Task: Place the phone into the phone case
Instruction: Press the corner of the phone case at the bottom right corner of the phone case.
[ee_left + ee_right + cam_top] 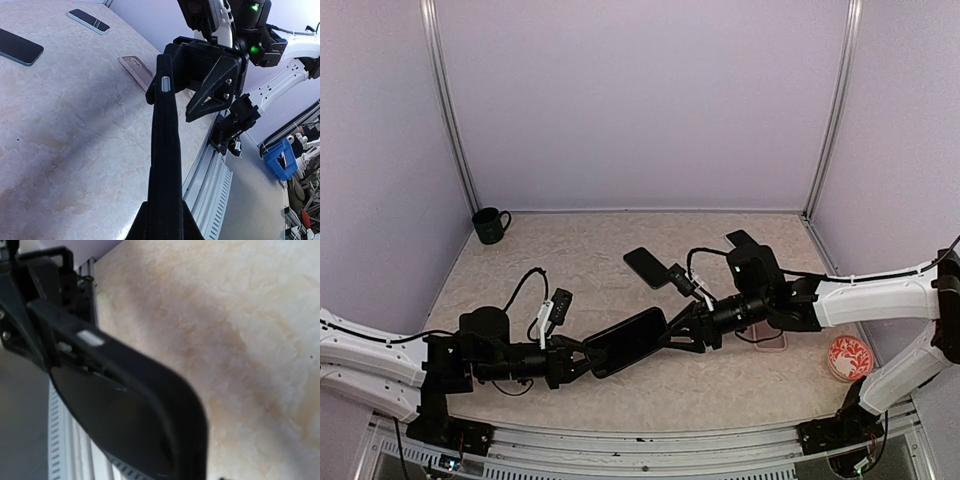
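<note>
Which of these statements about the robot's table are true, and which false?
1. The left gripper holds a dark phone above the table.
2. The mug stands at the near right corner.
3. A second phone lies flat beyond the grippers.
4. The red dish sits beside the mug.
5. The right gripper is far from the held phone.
1. True: the left gripper grips the phone clear of the table.
2. False: the mug is at the far left corner.
3. True: the second phone lies there.
4. False: the dish is near right.
5. False: the right gripper is at the phone's other end.
</note>
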